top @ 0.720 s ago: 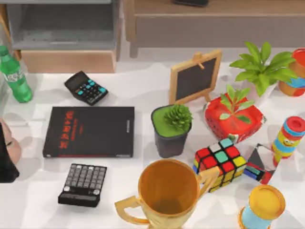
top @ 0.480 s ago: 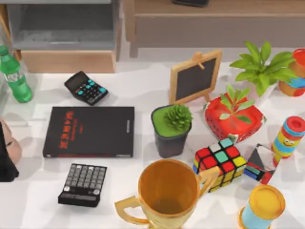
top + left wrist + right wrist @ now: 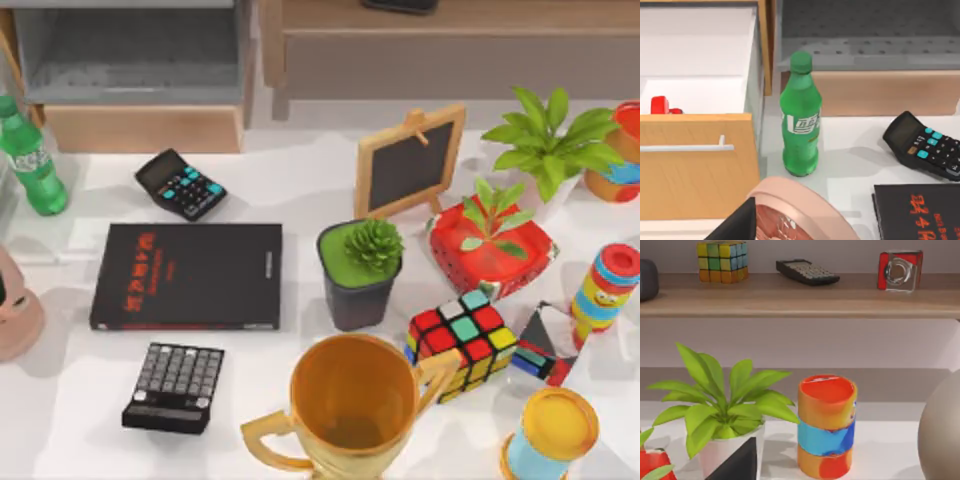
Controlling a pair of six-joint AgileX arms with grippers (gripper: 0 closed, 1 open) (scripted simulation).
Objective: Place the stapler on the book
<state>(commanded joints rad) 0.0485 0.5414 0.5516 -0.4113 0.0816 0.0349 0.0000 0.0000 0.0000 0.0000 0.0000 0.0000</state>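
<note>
**Top view first: book bare, stapler off in a drawer**

Top view: book (image 3: 187, 275) lying flat near the tabletop's left edge, between one calculator (image 3: 180, 185) toward the far edge and another calculator (image 3: 173, 388) toward the near edge. Nothing on the cover yet.

Left wrist view: stapler (image 3: 660, 106) down inside an open wooden drawer (image 3: 690, 150), tucked just behind the front panel. Mostly hidden, just a red nub poking up, so hard to read which way it points. Green bottle (image 3: 801, 115) standing right beside the drawer. Probably light, stiff and smooth-shelled, so maybe a bit slippery. Best pinched across the narrow sides around mid-length, coming in from above. Sliver of the left gripper (image 3: 735, 227) in shot, can't tell if released or clenched.

Right wrist view: right gripper (image 3: 735, 462) parked near a leafy plant (image 3: 725, 415) and a striped can (image 3: 826, 427) by the tabletop's far right corner. Same deal, can't tell its state.
</note>
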